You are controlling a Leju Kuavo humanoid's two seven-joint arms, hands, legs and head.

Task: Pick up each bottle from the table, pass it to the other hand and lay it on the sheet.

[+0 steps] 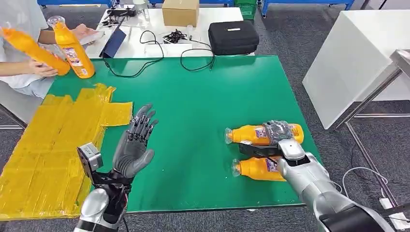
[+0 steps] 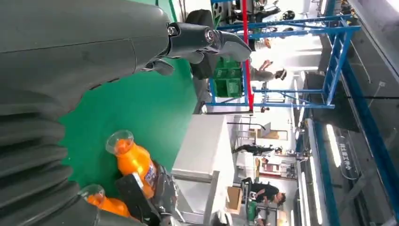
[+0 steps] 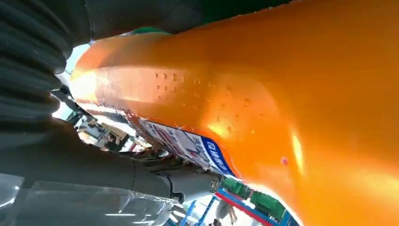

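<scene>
Currently listed, item by item.

Right hand [image 1: 280, 133]: over the far one of two orange plastic drink bottles lying on the green tabletop [image 1: 203, 96], fingers [image 1: 276, 129] wrapped over its body. In the right wrist view the orange wall of this far bottle [image 3: 263, 103] sits hard against the palm, so the hand reads as gripping it; whether the bottle is off the mat cannot be told.

Far bottle [image 1: 246, 134]: on its side, long axis running across the tabletop, clear cap end pointing toward the robot's left, base toward the right edge.

Near bottle [image 1: 256, 169]: parallel and just beside the first, cap end the same way, partly under the right forearm. Both also show in the left wrist view, far one [image 2: 134, 162].

Left hand [image 1: 134, 145]: raised above the tabletop, palm up, fingers spread, holding nothing; well apart from the bottles.

Yellow plastic sheet [image 1: 43, 154]: crinkled, draped over the left side of the tabletop, no bottles on it.

Person seated at the far left corner: holds two more orange bottles [image 1: 72, 48].

Risks, as judged:
- Smooth rounded body; a grip off the middle could let the heavy end tip or slide out on lifting.
- Forearm or fingers may nudge the near bottle and set it rolling toward the front edge.
- The handover spans a wide gap; releasing before the left hand closes would drop the bottle.
</scene>
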